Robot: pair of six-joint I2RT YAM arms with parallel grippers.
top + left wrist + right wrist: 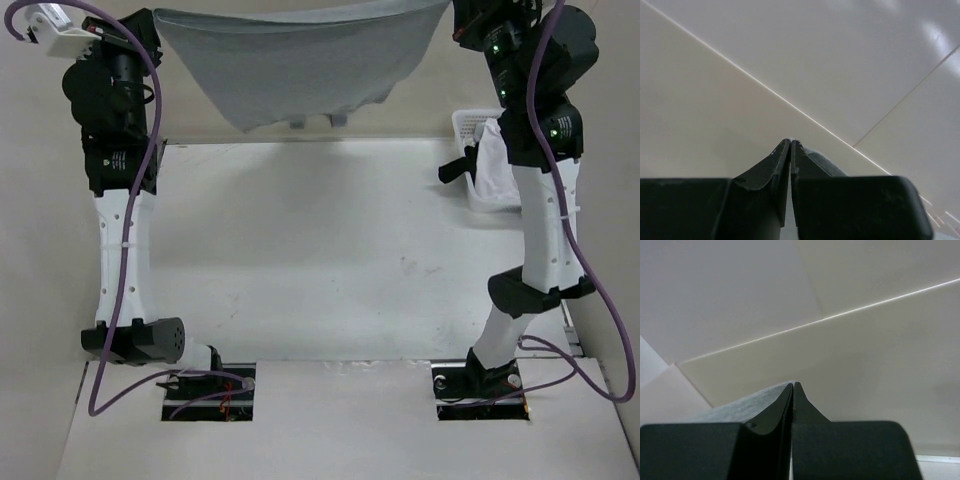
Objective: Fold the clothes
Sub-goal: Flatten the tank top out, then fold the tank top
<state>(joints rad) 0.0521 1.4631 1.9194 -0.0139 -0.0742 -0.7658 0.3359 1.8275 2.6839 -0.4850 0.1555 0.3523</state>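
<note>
Clothing is being held aloft, off the surface [320, 250]: one plain light-grey tank top [300, 70] is being stretched between two grippers, its middle sagging. At the tank top's left end, the left gripper [791, 144] is being clamped on an upper corner; its jaws are being pressed nearly together, with a sliver of grey fabric showing beside them in the left wrist view. At the tank top's right end, the right gripper [793, 385] is being clamped on the other corner, grey knit being pinched between narrow jaws. Below the tank top's right end, a white basket [468, 128] is sitting on the surface, and a white shirt [492, 165] is lying in it, being partly hidden by the right arm [545, 230].
</note>
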